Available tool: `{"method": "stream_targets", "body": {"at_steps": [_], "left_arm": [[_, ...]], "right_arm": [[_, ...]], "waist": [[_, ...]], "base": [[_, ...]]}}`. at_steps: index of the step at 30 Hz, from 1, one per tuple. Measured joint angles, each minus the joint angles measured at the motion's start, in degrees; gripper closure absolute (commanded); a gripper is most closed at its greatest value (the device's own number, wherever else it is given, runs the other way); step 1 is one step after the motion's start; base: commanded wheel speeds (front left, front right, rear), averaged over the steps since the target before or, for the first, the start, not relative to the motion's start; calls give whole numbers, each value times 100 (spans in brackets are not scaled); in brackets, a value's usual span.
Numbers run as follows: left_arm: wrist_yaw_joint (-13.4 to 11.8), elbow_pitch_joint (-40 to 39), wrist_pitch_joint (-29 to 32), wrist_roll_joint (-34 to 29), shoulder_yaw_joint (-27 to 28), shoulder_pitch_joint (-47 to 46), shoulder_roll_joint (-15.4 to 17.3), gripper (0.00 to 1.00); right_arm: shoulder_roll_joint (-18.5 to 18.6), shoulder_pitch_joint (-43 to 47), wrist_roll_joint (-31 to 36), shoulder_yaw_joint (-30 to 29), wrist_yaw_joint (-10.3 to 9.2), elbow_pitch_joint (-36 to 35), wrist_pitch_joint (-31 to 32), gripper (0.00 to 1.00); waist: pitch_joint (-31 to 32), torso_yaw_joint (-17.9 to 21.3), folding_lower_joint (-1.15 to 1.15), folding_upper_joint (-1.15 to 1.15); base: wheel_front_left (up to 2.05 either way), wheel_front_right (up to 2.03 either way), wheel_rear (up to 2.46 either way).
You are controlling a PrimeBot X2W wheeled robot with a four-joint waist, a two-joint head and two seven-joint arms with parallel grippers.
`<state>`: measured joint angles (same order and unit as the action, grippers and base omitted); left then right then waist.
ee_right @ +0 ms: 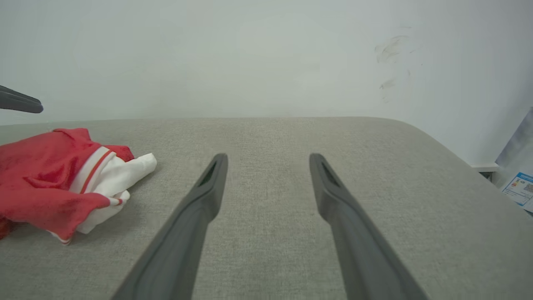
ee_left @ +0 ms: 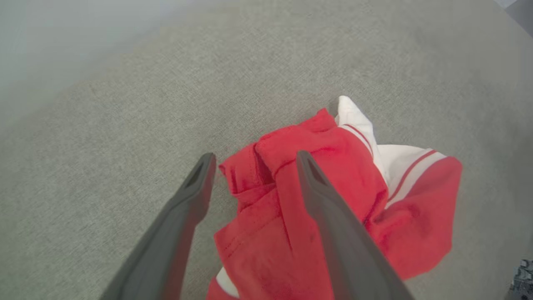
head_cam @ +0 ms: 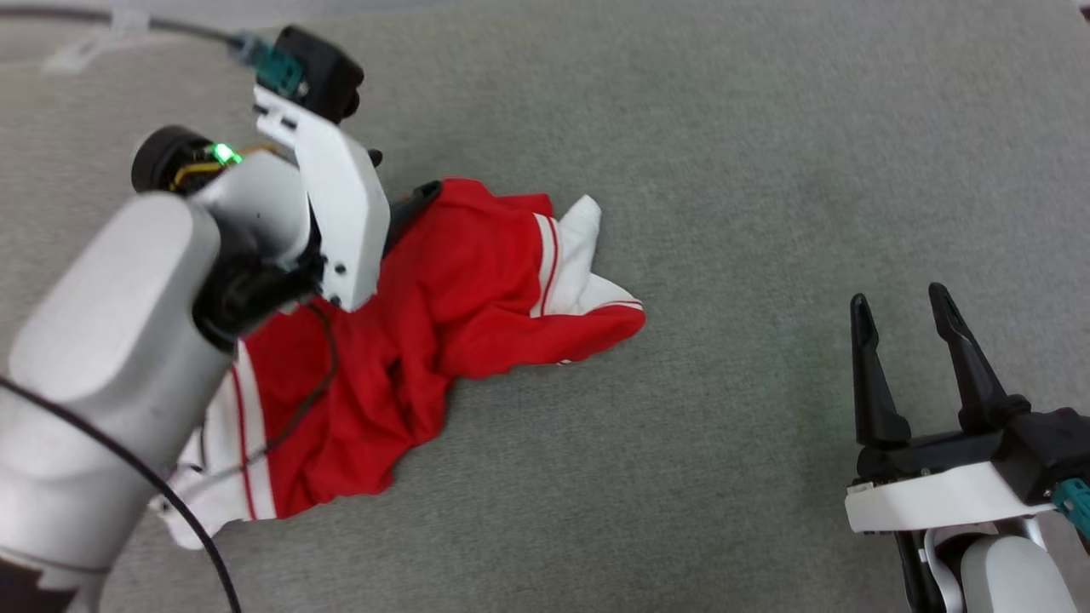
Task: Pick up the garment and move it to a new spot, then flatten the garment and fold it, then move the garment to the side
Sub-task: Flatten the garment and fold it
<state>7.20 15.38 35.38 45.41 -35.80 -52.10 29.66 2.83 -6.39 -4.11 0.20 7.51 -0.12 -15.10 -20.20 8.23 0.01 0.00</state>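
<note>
Garment [head_cam: 443, 323] lies crumpled under spread left jaws — right jaws well clear.

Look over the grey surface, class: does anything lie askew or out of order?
Yes: the garment lies crumpled in a heap on the grey surface, one white sleeve bunched up, not spread flat. Nothing looks torn or spilled.

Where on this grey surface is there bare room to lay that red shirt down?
The widest bare stretch of the grey surface lies between the garment and the right gripper. It is crowded on the left, where the open left gripper hangs over the crumpled garment.
</note>
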Motion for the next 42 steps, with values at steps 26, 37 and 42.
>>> {"method": "stream_targets", "body": {"at_steps": [26,37,42], "left_arm": [[21,949,659,638,-1023,-928,220,100],[21,269,-1517,227,-1144,-950,299,100],[-83,-194,-2401,-442,-1348,-804,192,100]], "right_arm": [[-2,-237,-198,116,0,85,0,0],[-3,-24,102,3,0,232,0,0],[-4,109,227,-82,0,293,0,0]], "waist": [[-461,472,0,0],[250,28,0,0],[608,-243,-1,0]], "base": [[0,0,0],[0,0,0],[0,0,0]]}}
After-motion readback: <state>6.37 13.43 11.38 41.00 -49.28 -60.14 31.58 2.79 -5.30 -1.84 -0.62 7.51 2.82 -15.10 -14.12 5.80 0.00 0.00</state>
